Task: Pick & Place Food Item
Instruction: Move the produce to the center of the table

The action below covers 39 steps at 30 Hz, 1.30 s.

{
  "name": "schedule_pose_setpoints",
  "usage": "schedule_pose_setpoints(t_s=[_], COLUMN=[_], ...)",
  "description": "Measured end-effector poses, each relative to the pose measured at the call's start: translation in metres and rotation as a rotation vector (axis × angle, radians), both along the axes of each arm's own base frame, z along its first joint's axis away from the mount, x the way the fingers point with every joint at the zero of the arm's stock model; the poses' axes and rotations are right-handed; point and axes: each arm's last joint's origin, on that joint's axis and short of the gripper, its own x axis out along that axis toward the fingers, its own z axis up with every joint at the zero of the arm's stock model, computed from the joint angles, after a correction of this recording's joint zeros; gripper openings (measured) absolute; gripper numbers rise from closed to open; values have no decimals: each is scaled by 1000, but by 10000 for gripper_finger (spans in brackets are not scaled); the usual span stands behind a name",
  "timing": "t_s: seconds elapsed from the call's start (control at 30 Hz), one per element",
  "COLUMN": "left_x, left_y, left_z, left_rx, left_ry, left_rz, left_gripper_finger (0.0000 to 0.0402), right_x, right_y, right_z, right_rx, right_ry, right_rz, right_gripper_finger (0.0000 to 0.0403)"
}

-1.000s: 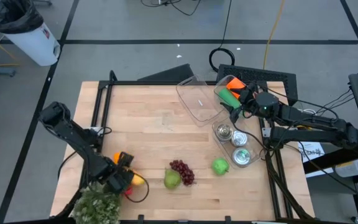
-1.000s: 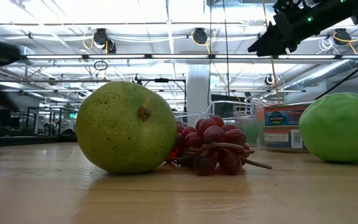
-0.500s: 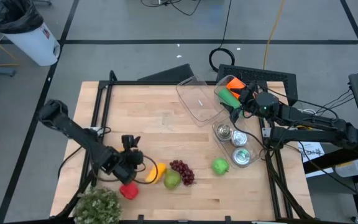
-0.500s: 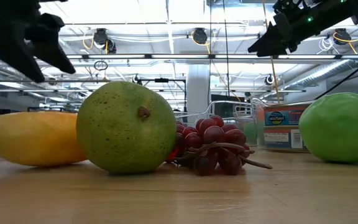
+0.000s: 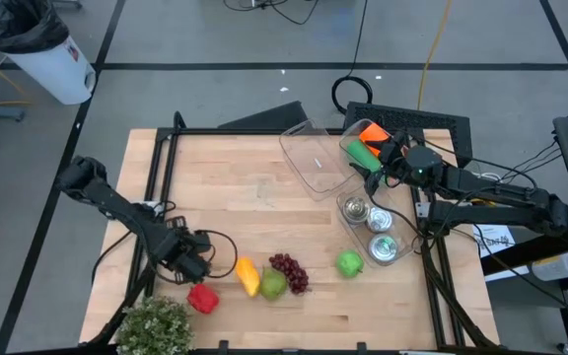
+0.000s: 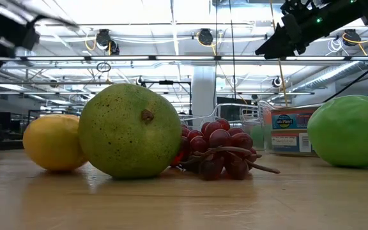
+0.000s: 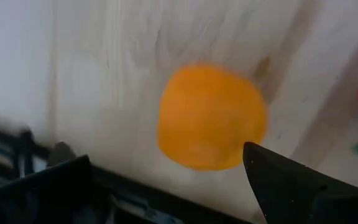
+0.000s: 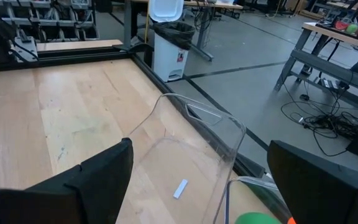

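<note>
My left gripper (image 5: 191, 262) points down over an orange (image 7: 211, 117) that lies on the table; its open fingers stand on either side of the fruit. In the high view the gripper hides the orange. A yellow fruit (image 5: 248, 276) lies against a green pear (image 5: 273, 286), with red grapes (image 5: 289, 271) and a green apple (image 5: 350, 263) to their right. A red pepper (image 5: 202, 298) lies near the front edge. My right gripper (image 5: 375, 166) waits open at the far right, beside a clear container (image 5: 314, 158).
Several cans (image 5: 373, 229) stand in a clear tray at the right. A leafy green bunch (image 5: 156, 325) sits at the near left corner. Green and orange items (image 5: 366, 143) lie at the back right. Bare wood (image 5: 235, 187) stretches across the middle and far left.
My left gripper has gone a little toward the far edge and up, rolling about its own axis, and now stands over the orange. The yellow fruit has slid right, away from the gripper and up to the pear, and has turned about. The red pepper has come into full view.
</note>
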Motion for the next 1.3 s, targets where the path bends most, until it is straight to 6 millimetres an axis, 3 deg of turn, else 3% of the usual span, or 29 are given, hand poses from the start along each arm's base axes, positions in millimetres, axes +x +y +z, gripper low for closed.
schedule_pose_setpoints(t_s=[0.2, 0.33, 0.43, 0.57, 0.63, 0.8, 0.93, 1.0, 1.13, 1.3], left_x=[-16, -22, -18, 2, 13, 38, 50, 51, 45, 28], left_y=[8, 16, 23, 29, 30, 19, -6, -19, -42, -61], left_z=[-24, -36, -42, -45, -40, -9, 27, 38, 41, 18], left_rx=[2, 116, 224, 383, 399, 50, -298, -362, -378, -390], left_ry=[124, 99, -22, -311, -374, -302, -317, -372, -450, -259], left_rz=[122, 134, 103, 35, -1, -122, -238, -353, -501, -464], left_gripper_finger=[250, 250, 250, 250, 250, 250, 250, 250, 250, 250], right_x=[0, 0, 0, 0, 0, 0, 0, 0, 0, -1], right_y=[0, 0, 0, 0, 0, 0, 0, 0, 0, 0], right_z=[0, 0, 0, 0, 0, 0, 0, 0, -2, -3], right_rx=[0, 0, 0, 0, 0, 0, 0, 1, 7, 9], right_ry=[-1, -1, -1, -2, -1, -2, -1, 0, 17, 28], right_rz=[0, 0, 0, 0, 0, 0, 0, 1, 1, 1], right_gripper_finger=[350, 350, 350, 350, 350, 350, 350, 350, 350, 350])
